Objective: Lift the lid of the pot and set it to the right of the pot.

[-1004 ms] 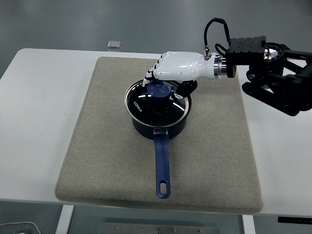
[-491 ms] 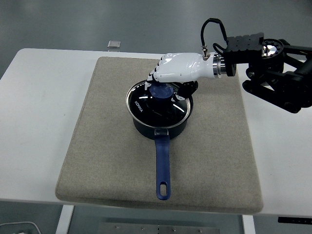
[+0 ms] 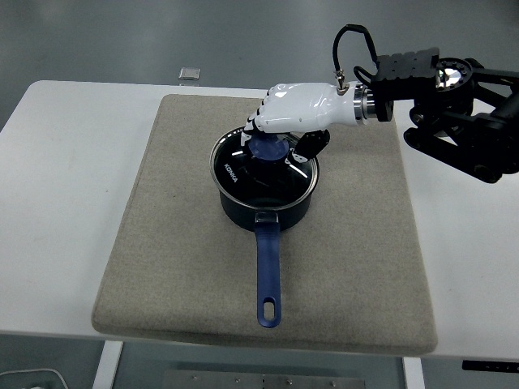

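- The white desk (image 3: 65,203) fills the view from left to right, its near edge running along the bottom.
- A big grey-beige mat (image 3: 178,267) lies on the desk, covering most of the middle.
- The right arm (image 3: 462,121), black and bulky, comes in from the right edge and reaches over the mat's far right corner, with a black cable looping above its wrist.
- The dark blue pot (image 3: 268,207) stands on the mat, a little toward the far side of centre, and its long blue handle (image 3: 268,275) points straight at the near edge, a hanging hole at the tip.
- The right hand (image 3: 296,109), white-shelled, is over the pot, palm down, its fingers (image 3: 258,121) curled around the far side of the knob and the dark thumb down on the right side: it is clamped on the knob.
- The glass pot lid (image 3: 251,174), steel-rimmed with white lettering on its left, sits on the pot; whether it has cleared the rim at all I cannot tell.
- The blue knob (image 3: 268,148) sticks up from the middle of the lid, partly hidden under the fingers.
- A small silvery block (image 3: 189,74) lies past the desk's far edge, well apart from the pot.
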